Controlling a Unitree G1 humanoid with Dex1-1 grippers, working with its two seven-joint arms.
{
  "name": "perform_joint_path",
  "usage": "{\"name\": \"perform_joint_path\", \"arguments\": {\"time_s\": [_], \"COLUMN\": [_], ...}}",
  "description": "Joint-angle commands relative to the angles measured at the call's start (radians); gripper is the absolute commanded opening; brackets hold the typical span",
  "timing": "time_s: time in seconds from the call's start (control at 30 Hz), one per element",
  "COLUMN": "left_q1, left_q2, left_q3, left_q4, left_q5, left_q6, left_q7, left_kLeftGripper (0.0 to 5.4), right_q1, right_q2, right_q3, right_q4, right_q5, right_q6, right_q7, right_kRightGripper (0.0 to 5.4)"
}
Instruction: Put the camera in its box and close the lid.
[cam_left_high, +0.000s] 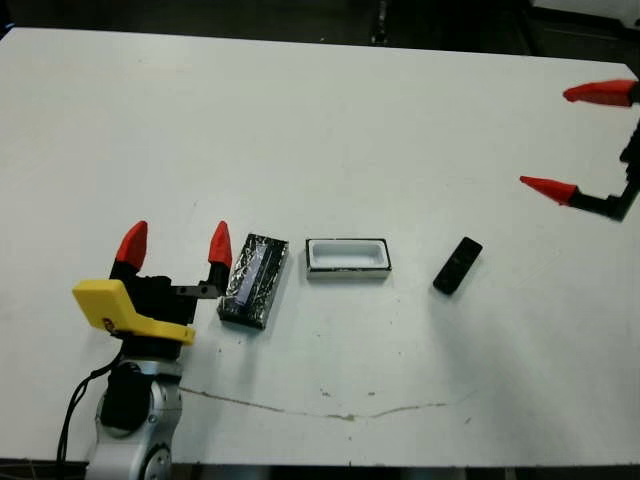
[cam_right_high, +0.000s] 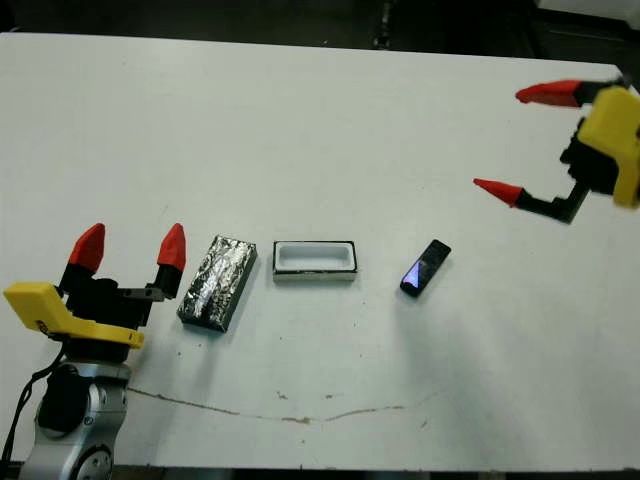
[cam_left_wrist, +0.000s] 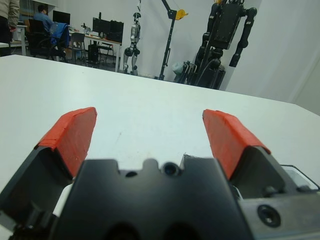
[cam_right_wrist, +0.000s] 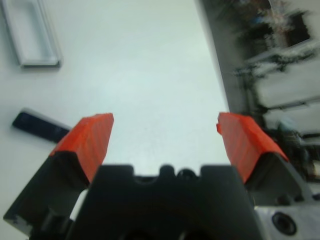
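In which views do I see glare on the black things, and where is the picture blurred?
Right eye view: the lid shines silvery all over, and the camera carries a bluish glint. Left eye view: the same camera looks plain matte black. Right wrist view: the room beyond the table edge is smeared. Left wrist view: the background stays sharp.

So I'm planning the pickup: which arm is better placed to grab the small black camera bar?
The right. The slim matte black camera bar lies right of the white-lined box, on the open right hand's side; the left hand sits beside the glossy lid.
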Motion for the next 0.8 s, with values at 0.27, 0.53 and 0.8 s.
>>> {"name": "perform_joint_path", "arguments": {"time_s": [0.27,0.53,0.8], "left_q1": [0.014,0.017,0.026], "left_q2": [-0.001,-0.005,-0.006], "left_q3": [0.001,-0.003,-0.002], "left_q4": [0.003,0.009,0.014], "left_q5": [0.001,0.005,0.001], "left_q6": [0.005,0.001,-0.006], "left_q7": [0.009,0.009,0.003], "left_kLeftGripper": [5.39,5.39,5.39], "right_q1": [-0.200,-0.214,-0.216], "right_q2": [0.004,0.028,0.082], "right_q3": [0.292,0.377,0.458], "right_q4": [-0.004,-0.121,-0.153], "right_q5": [-0.264,-0.392,-0.521], "right_q6": [-0.012,-0.030,-0.076], "right_q7": [0.269,0.342,0.351], "right_kRightGripper": [5.40,5.40,5.40]}}
